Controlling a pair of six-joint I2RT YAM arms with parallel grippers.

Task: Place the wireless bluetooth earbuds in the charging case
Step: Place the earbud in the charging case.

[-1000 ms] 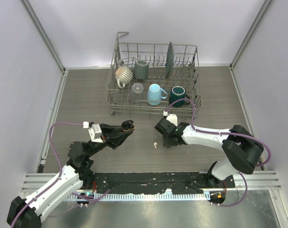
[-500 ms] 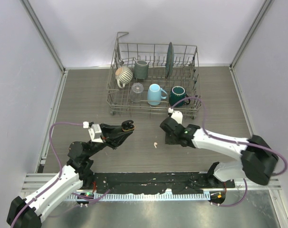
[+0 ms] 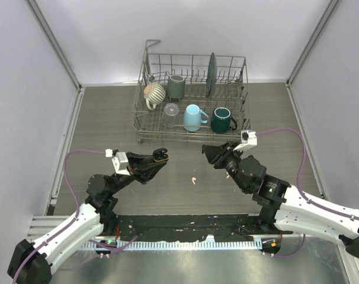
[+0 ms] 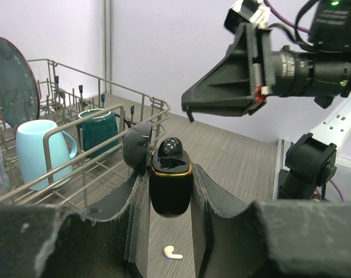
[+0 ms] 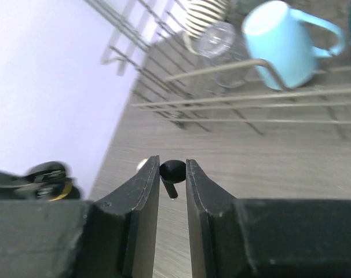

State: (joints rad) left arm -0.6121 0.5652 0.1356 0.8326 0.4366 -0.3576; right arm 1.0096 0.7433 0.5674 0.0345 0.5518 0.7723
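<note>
The left claw (image 4: 171, 200) grips the black charging case (image 4: 170, 176) mid-frame, open and with its mouth upward to receive. The right claw (image 5: 171, 179) pinches a black earbud (image 5: 174, 168) stem-down, suited to dropping in. A pale earbud (image 3: 193, 179) lies on the counter (image 3: 108, 118), lower centre.

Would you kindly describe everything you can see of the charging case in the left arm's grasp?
The charging case is small, glossy black and plastic-looking, with a gold band around its mouth. It stands upright, its domed lid hinged open to one side. A rounded black earbud sits in the opening. The left gripper clamps its sides between the jaws, holding it above the table.
</note>
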